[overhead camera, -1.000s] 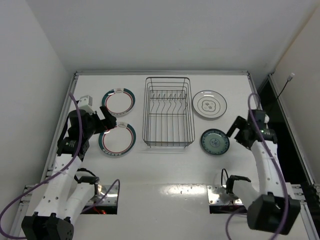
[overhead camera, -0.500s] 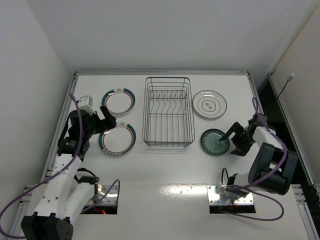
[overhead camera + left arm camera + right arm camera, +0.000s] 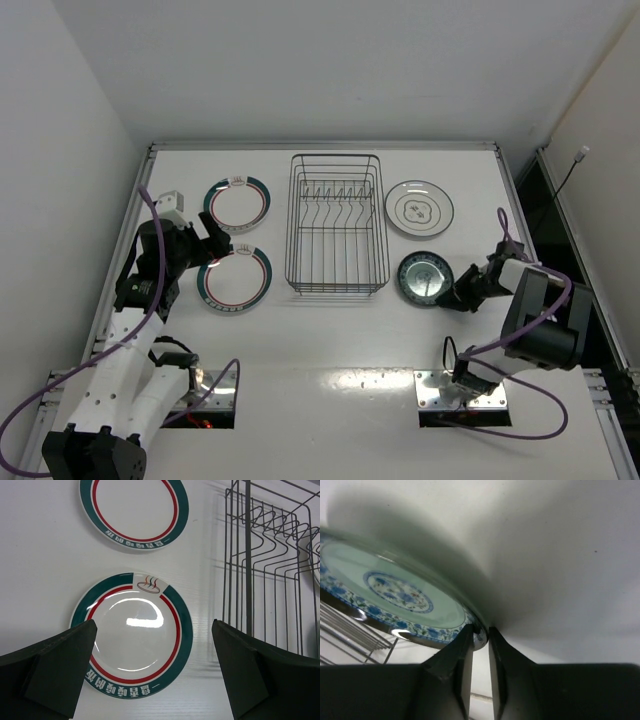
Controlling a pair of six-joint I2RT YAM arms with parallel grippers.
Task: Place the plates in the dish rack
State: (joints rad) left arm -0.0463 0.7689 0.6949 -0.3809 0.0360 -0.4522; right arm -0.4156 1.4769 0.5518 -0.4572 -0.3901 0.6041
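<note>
Right gripper (image 3: 480, 632) is clamped on the rim of the small teal plate (image 3: 395, 592). Both fingers pinch the edge nearest the arm, with a narrow gap and the rim between them. In the top view the plate sits just right of the dish rack (image 3: 337, 222), by its near corner. It looks tilted, gripped side up, but I can't tell whether its far edge touches the desk (image 3: 330, 330). Rack wires show below the plate's left side in the wrist view.

Left gripper (image 3: 154, 625) has its fingers wide apart and hovers over the near banded plate (image 3: 132, 635). That plate lies flat on the desk left of the rack. 2nd banded plate (image 3: 134, 510) lies flat just beyond it, not touching. Plain white plate (image 3: 419, 208) lies flat right of the rack, beyond the teal one. All 4 plates are outside the rack.
</note>
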